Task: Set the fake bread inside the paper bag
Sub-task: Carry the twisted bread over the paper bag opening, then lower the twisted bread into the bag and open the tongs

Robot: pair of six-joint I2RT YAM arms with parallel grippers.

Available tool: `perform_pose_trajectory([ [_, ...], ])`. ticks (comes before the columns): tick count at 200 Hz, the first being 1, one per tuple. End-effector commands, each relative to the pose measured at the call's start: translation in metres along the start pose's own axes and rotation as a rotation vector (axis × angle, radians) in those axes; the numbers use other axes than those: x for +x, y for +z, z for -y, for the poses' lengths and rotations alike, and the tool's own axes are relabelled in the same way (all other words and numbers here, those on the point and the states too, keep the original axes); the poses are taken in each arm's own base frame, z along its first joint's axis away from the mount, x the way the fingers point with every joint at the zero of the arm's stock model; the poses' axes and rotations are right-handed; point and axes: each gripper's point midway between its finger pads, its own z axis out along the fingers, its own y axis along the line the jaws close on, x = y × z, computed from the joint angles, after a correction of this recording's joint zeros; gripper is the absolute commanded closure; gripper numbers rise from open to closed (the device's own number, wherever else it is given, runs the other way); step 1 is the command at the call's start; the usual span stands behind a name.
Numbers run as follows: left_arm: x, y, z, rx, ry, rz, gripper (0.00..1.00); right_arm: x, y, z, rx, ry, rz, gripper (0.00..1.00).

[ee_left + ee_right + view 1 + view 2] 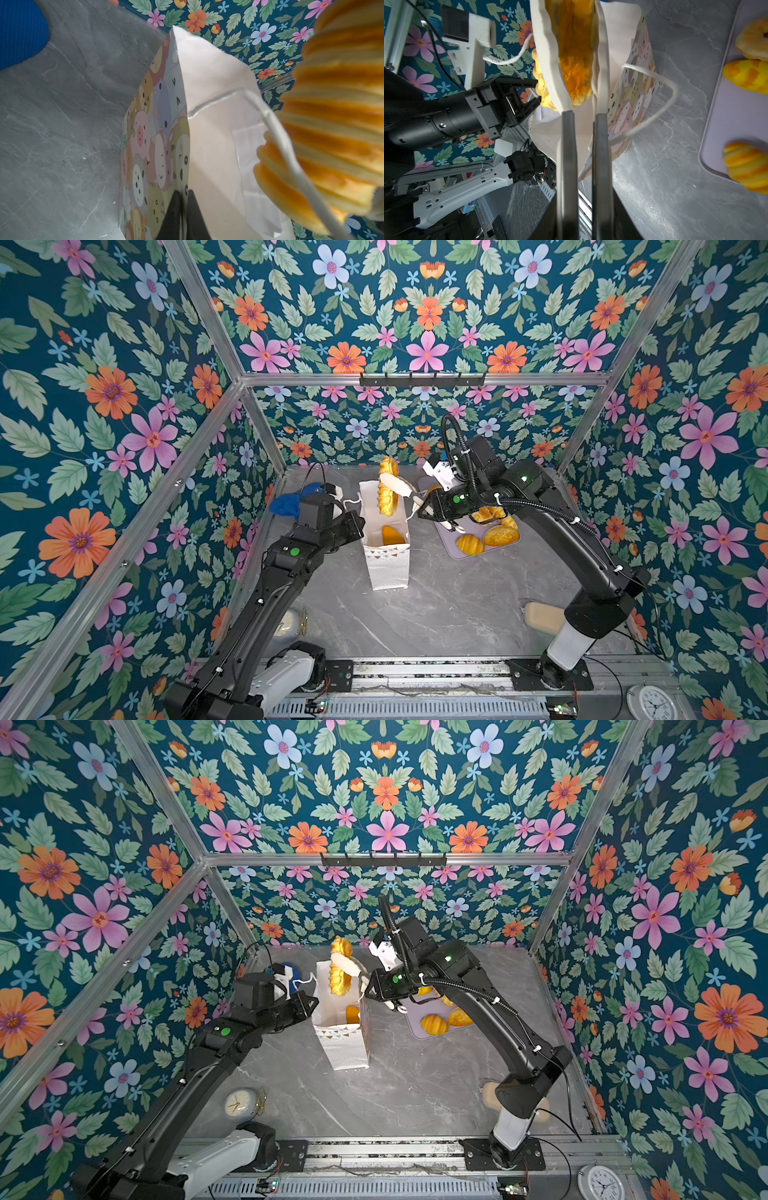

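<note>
The right end effector (424,512) is clamped on a pair of tongs that grip a ridged loaf (388,495) of fake bread. In the right wrist view the loaf is seen pinched between the tongs' two long white tips (548,52). The loaf is held on end over the open mouth of the paper bag (388,568); whether its lower end is inside cannot be told. The bag is stood upright on the grey worktop (436,605). The left end effector (182,209) is pressed together on the bag's side wall at the rim. One orange piece (392,536) is seen inside the bag. Further buns (500,536) are laid on a lilac tray (741,120) just beside the bag, under the right arm.
</note>
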Motion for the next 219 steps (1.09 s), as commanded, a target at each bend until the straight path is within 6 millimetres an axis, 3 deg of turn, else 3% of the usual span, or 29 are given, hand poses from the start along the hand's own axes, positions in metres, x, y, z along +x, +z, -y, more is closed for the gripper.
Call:
perform_pose_trajectory([
  [1, -0.003, 0.001, 0.003, 0.013, 0.010, 0.009, 0.90, -0.001, 0.002, 0.001, 0.023, -0.034, 0.007, 0.68],
  [56, -0.004, 0.001, 0.005, 0.017, 0.013, 0.011, 0.90, 0.013, 0.017, 0.008, 0.092, -0.054, -0.053, 0.68],
  [219, -0.003, 0.002, 0.005, 0.018, 0.013, 0.007, 0.90, 0.025, 0.023, 0.027, 0.187, -0.071, -0.086, 0.62],
])
